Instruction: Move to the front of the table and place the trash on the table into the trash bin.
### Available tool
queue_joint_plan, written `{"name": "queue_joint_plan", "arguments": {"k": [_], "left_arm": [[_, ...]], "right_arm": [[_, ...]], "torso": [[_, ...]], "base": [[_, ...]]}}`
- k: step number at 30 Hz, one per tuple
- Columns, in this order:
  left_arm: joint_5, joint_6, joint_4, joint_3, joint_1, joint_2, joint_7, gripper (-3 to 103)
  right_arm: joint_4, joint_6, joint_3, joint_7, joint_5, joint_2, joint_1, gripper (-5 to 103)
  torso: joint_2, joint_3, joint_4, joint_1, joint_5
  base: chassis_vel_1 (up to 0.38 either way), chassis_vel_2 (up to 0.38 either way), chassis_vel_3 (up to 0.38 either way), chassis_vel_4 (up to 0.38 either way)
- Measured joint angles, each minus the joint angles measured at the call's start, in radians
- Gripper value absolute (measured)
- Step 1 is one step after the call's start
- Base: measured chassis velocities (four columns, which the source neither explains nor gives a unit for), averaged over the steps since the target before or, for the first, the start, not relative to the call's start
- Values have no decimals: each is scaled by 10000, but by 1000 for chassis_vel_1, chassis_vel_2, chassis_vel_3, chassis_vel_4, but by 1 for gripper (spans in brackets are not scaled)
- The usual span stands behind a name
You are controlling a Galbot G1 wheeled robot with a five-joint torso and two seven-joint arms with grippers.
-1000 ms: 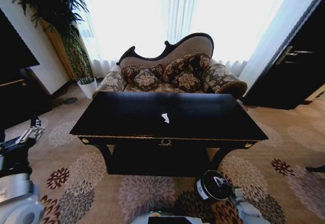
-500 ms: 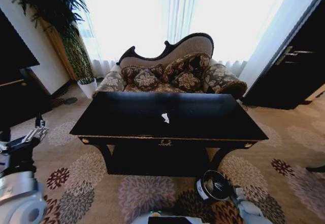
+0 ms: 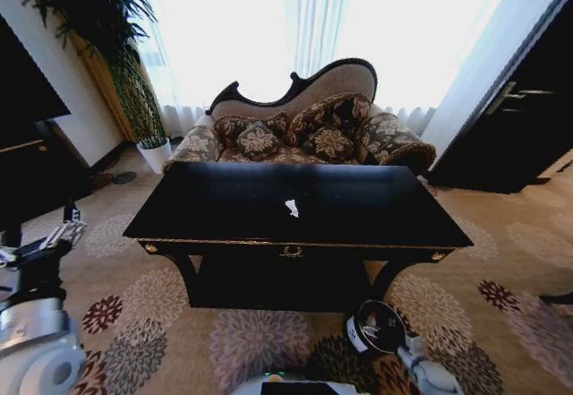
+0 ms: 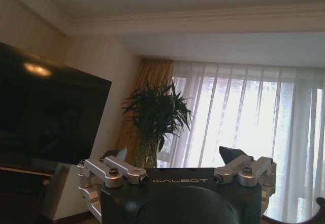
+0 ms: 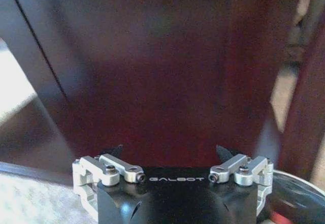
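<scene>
Crumpled white paper scrap (image 3: 292, 208) sits mid glossy black gold-trimmed table (image 3: 224, 207). Left gripper (image 4: 175, 165) open, empty, low at 8 o'clock; scrap lies toward 2 o'clock. Right gripper (image 5: 170, 158) open by small black cylindrical trash bin (image 3: 376, 327), nearer.

Furnished sitting room, home or perhaps hotel suite. Ornate curved-back sofa (image 3: 300, 117) with patterned cushions under sheer-curtained window (image 3: 295, 19). Floral carpet (image 3: 152, 323). Glossy black table (image 3: 224, 200) with gold trim. Tall potted plant (image 3: 107, 28) in corner. Dark wall-mounted screen (image 4: 45, 112), likely television.
</scene>
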Motion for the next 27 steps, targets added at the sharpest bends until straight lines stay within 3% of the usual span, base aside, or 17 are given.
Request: {"name": "queue_joint_plan", "arguments": {"k": [6,14,24,27], "left_arm": [[114,-10,274,517,-226,31,-3,100],[-161,56,694,876,-414,464,-44,100],[-808,192,1248,741,-714,961,-172,100],[-819,284,1359,988,-929,929,-207,100]], "right_arm": [[2365,-383,370,-48,1062,426,-1196,100],[5010,-941,1253,483,1204,982,-2675,100],[6808,-497,1891,988,1029,1335,-3950,100],[7458,-363,2167,1562,1442,1183,-4530,100]], "torso": [[0,0,2,-1,-1],[0,0,1,-1,-3],[0,0,0,-1,0],[0,0,2,-1,0]], "base": [[0,0,0,0],[0,0,0,0],[0,0,0,0],[0,0,0,0]]}}
